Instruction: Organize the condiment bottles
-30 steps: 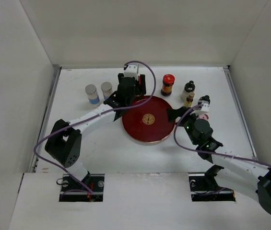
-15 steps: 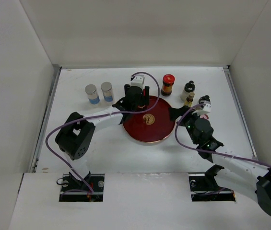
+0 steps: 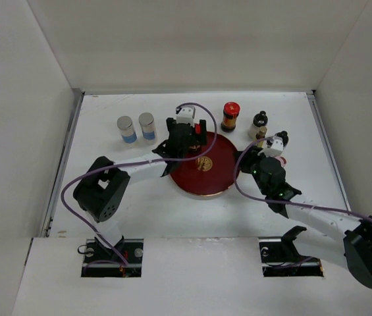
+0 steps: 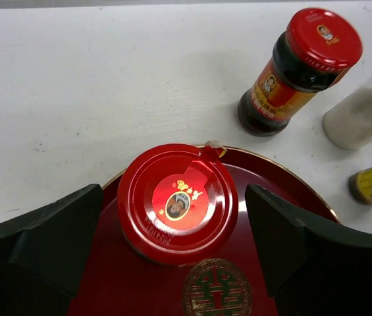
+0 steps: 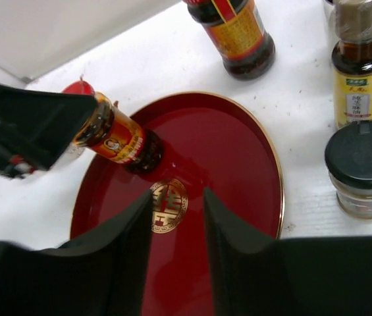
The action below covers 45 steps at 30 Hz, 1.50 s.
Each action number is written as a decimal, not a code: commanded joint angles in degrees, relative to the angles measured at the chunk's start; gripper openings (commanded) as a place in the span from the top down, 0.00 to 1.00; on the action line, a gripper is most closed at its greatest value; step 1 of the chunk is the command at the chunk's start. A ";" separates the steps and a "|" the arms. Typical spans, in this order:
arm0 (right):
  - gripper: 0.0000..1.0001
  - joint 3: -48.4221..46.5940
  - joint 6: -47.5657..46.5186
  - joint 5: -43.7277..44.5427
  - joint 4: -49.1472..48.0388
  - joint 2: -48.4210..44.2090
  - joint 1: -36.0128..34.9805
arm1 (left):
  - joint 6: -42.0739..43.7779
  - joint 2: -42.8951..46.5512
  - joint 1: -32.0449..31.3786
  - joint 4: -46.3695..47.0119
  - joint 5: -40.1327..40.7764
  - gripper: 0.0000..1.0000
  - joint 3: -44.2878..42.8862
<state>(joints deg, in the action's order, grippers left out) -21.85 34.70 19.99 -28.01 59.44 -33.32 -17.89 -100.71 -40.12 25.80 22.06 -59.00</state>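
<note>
A red-capped dark jar (image 4: 178, 203) stands upright on the far part of the round dark-red tray (image 4: 271, 197). My left gripper (image 4: 176, 197) is open around it, with a gap on each side of the cap. In the right wrist view the same jar (image 5: 116, 138) stands free beside the left gripper's fingers (image 5: 27, 128). My right gripper (image 5: 177, 197) hovers to the right of the tray's (image 5: 232, 151) gold emblem, its jaws narrowly apart with nothing between them. From above, the left gripper (image 3: 189, 135) is at the tray's (image 3: 205, 181) far edge and the right gripper (image 3: 243, 160) at its right edge.
A second red-capped jar (image 3: 230, 116) stands behind the tray. Two silver-capped cylinders (image 3: 126, 130) (image 3: 147, 126) stand at the back left. A black-capped bottle (image 3: 258, 124), a yellow-labelled bottle (image 5: 363, 79) and a short black-capped jar (image 5: 362, 168) crowd the tray's right side.
The left gripper carried the red-capped jar onto the tray, then opened and let it go. The right gripper's jaws have narrowed and it has shifted slightly toward the tray.
</note>
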 commanded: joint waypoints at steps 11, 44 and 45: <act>0.17 -25.51 -8.94 1.02 8.94 22.01 4.79 | -8.91 30.46 0.96 11.55 2.99 0.08 24.44; 0.49 -52.08 -22.13 2.34 5.69 46.40 10.34 | -15.07 31.89 5.89 17.88 -3.70 0.10 40.37; 0.50 -51.37 -22.22 1.73 5.51 44.47 10.34 | -15.16 31.63 5.89 17.88 -3.70 0.10 40.28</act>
<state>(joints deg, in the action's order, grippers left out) -74.17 13.69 22.17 -13.76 111.94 -21.98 -32.14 -68.77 -34.48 40.42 18.96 -18.70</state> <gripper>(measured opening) 0.730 0.904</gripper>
